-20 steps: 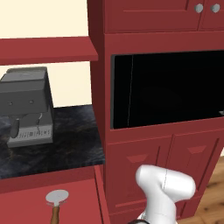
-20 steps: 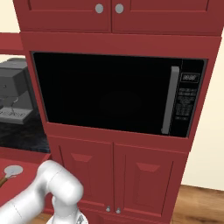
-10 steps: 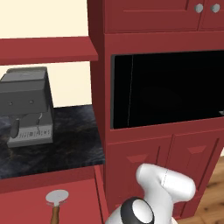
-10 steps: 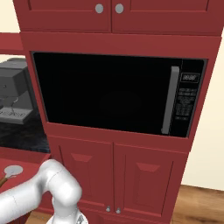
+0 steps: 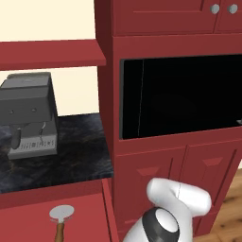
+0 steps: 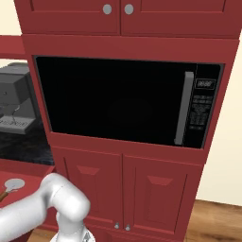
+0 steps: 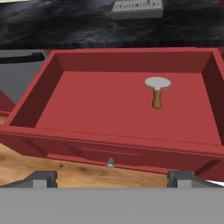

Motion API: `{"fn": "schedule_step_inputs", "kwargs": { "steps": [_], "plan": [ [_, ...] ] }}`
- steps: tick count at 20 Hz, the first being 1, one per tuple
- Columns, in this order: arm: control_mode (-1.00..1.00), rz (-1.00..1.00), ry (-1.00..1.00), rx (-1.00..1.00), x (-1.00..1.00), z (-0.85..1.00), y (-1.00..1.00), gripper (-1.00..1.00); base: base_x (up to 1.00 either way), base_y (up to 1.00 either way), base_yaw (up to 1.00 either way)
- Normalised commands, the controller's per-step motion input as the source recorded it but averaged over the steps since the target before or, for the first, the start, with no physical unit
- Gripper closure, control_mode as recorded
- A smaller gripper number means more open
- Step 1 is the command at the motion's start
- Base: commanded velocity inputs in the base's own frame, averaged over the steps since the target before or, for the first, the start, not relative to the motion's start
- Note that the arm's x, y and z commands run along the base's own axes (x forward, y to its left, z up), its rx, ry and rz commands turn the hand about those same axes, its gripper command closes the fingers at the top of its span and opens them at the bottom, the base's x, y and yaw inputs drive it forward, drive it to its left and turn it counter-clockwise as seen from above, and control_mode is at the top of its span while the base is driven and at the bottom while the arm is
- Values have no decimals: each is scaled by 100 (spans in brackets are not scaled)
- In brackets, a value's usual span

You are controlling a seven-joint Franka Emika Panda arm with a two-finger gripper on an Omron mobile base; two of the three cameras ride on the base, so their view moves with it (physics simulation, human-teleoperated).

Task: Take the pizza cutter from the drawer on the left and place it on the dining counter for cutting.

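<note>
The drawer (image 7: 118, 131) stands pulled out, and the cutter (image 7: 157, 91) lies alone toward its back right, wheel away from you and handle pointing your way. Your gripper (image 7: 113, 178) hangs spread wide outside the drawer front. Carry it over the front wall, straddle the wooden handle, then descend before closing.

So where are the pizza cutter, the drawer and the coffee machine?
pizza cutter (image 7: 157, 90), hand view, neck under its wheel.
drawer (image 7: 100, 103), hand view, bare floor.
coffee machine (image 5: 29, 106), left base view, front face.
</note>
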Motion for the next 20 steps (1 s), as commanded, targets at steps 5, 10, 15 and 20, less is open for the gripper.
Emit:
{"fn": "schedule_step_inputs", "kwargs": {
  "steps": [5, 10, 15, 20],
  "plan": [
    [-100, 0, 0, 2, 57, 66, -13, -100, 0, 0, 0],
    [-100, 0, 0, 4, 66, 76, -18, -100, 0, 0, 0],
    [-100, 0, 0, 6, 75, 88, -17, -100, 0, 0, 0],
    [-100, 0, 1, 5, 66, 90, -18, -100, 0, 0, 0]
  ]
}}
